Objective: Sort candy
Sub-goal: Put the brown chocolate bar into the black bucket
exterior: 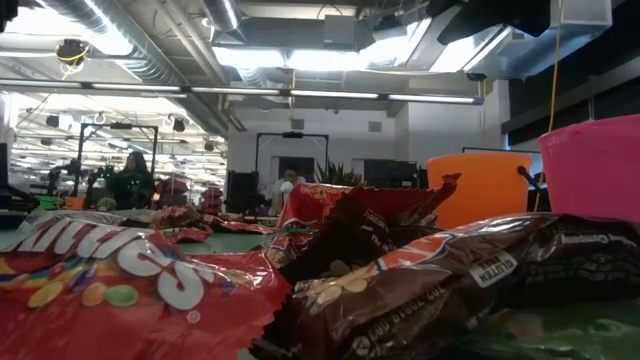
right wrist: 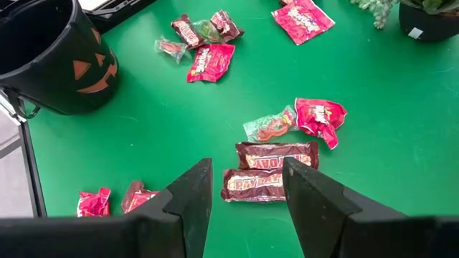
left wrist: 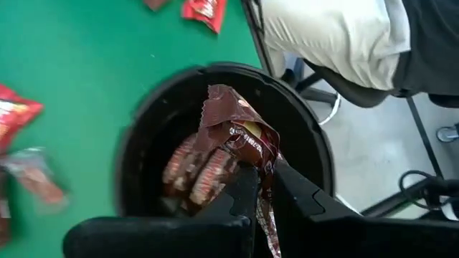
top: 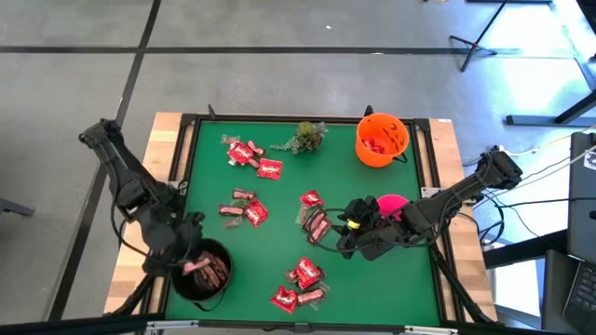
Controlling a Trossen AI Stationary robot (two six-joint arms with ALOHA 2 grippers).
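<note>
Candy lies scattered on the green table (top: 279,205): red packets (top: 253,158) and dark brown bars (top: 317,226). At the near left stands a black bucket (left wrist: 143,150) with brown bars (left wrist: 193,172) inside. My left gripper (left wrist: 265,190) hangs over its opening, shut on one brown bar (left wrist: 233,125). My right gripper (right wrist: 247,190) is open right of centre, above two brown bars (right wrist: 269,168) that lie flat on the table. In the low view a red packet (exterior: 130,280) and a brown bar (exterior: 420,290) fill the foreground; my right gripper shows at the top edge. My left gripper pinches the brown bar by its wrapper near one end (left wrist: 264,163) between the two fingers. The fingers slant downward toward the bucket's opening. Most of the bar sticks out past the fingertips above the bars in the bucket, and a strip of wrapper (left wrist: 270,222) trails back between the fingers.
An orange bucket (top: 382,138) stands at the far right with red candy inside, and a pink bowl (top: 393,202) sits by my right arm. A small green plant sprig (top: 307,137) lies at the far middle. A raised dark frame (top: 186,149) edges the table.
</note>
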